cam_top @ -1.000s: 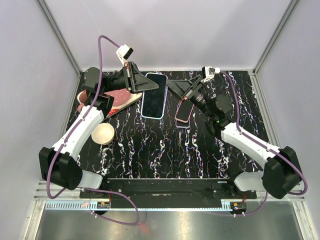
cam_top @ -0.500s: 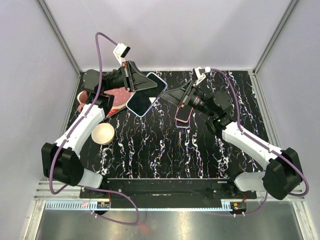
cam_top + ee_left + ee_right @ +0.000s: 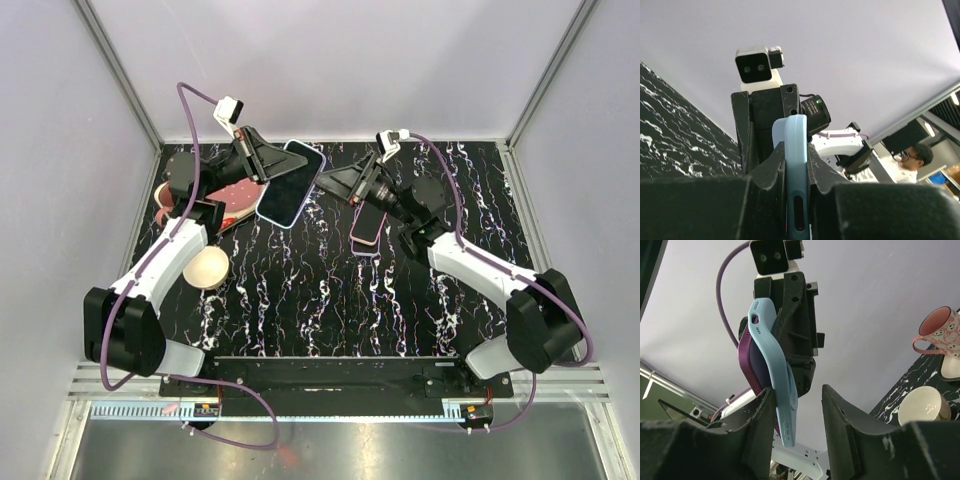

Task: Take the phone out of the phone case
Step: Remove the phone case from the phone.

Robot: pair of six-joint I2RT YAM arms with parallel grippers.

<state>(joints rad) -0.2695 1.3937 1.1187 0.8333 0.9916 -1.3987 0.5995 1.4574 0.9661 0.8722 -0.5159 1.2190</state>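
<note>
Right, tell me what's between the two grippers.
The light-blue phone case, with the purple phone in it. The left gripper clamps one edge; the other edge reaches between the fingers of the open right gripper. Top and right wrist views show it.

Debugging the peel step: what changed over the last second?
Left hand, clamped on the blue-cased phone, swung it left and tilted it. Right hand closed in leftward to the phone's edge, open. Second phone and bowl unmoved.
</note>
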